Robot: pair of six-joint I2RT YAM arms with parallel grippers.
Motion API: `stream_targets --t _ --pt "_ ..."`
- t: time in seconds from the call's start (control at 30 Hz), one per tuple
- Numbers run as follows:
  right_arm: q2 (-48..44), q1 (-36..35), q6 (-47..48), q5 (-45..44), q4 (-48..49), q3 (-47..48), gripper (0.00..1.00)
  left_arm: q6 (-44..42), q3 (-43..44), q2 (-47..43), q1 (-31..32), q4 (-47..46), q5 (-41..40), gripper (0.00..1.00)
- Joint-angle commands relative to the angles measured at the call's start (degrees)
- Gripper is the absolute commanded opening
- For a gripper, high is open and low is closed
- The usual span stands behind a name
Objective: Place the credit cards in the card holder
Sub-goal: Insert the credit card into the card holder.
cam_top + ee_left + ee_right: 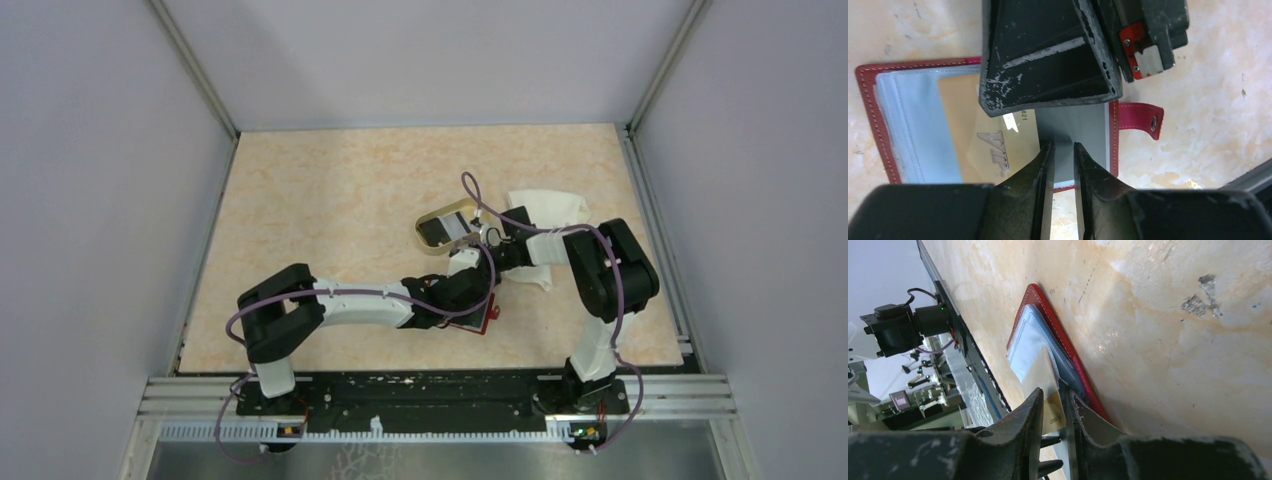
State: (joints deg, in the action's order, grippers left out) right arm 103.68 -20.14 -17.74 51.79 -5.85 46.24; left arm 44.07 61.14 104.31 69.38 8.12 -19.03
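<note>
The red card holder (868, 100) lies open on the table, its clear sleeves up and its snap tab (1143, 117) to the right. It also shows in the top view (486, 322) and the right wrist view (1048, 320). A yellow credit card (993, 140) marked VIP sits partly inside a sleeve. My left gripper (1063, 146) is narrowly open and empty over the holder's grey inner page. My right gripper (1057, 394) is slightly open. The yellow card's corner (1052, 415) lies in its gap. One of its fingers (1048, 55) covers the card's top edge. Black credit cards (437, 232) lie in the tray.
A tan oval tray (455, 208) stands just behind the grippers. A white cloth (545, 210) lies to its right. Both arms meet at the table's middle right, close to each other. The table's front rail (440, 395) is near the holder.
</note>
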Motion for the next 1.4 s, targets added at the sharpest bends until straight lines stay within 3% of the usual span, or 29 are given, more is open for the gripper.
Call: stream_targets --t 0.0,0.33,0.67,0.9,1.07,1.3,1.33,1.37 --pt "0.69 -0.6 1.74 -1.99 -0.56 1.84 0.23 -1.14 1.99 0.98 0.31 2.99 -4.38 0.27" --pt "1.07 -0.6 2.26 -1.9 -1.21 2.19 0.26 -1.29 2.37 1.54 0.31 6.18 -10.92 0.33" --pt "-0.09 -0.56 5.66 -2.32 -4.82 4.24 0.39 -2.21 1.9 0.64 0.31 5.9 -12.23 0.37" --pt "-6.49 2.11 18.48 -1.87 -14.45 7.16 0.51 -12.11 -7.41 -9.38 0.31 -10.53 2.94 0.37" --pt "-12.67 4.51 28.15 -0.54 -21.61 9.0 0.56 -16.6 -16.51 -18.81 0.03 -19.51 7.41 0.49" --pt "-26.76 5.02 46.44 2.77 -26.03 9.51 0.55 -18.66 -23.43 -26.56 -5.82 -20.69 9.89 0.56" --pt "-29.89 4.98 51.03 4.87 -25.44 7.89 0.55 -19.21 -24.8 -27.87 -6.98 -22.16 10.8 0.59" --pt "-32.99 5.01 56.77 7.52 -25.42 5.76 0.55 -19.65 -26.47 -29.17 -7.97 -23.82 11.1 0.69"
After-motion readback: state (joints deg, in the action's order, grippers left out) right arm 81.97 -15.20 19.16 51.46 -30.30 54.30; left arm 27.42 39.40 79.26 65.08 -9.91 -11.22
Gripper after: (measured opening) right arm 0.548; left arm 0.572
